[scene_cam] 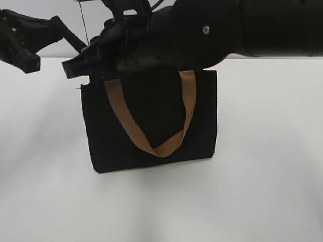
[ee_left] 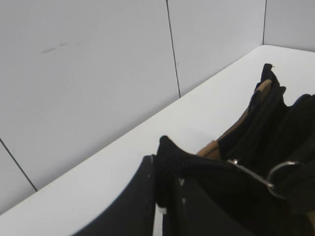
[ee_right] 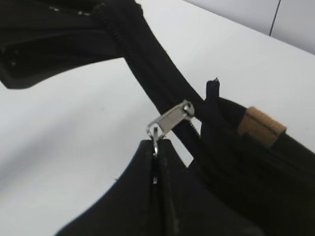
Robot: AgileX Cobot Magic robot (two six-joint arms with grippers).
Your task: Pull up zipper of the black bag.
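Observation:
The black bag (scene_cam: 151, 116) stands upright on the white table, a tan handle (scene_cam: 166, 146) hanging down its front. My left gripper (ee_left: 165, 169) is shut on the black fabric end at the bag's top corner; in the exterior view it (scene_cam: 78, 68) is at the bag's top left corner. My right gripper (ee_right: 155, 164) is shut on the ring of the silvery zipper pull (ee_right: 172, 119), which sits on the black zip line (ee_right: 142, 64). The pull and its ring (ee_left: 268, 179) also show in the left wrist view. My right gripper (scene_cam: 118, 63) reaches across the bag's top, hiding the top edge.
The white table (scene_cam: 252, 176) stretches in front of and beside the bag. A white panelled wall (ee_left: 98, 73) stands close behind the table's far edge. A second tan handle lies on the outside of the bag's back.

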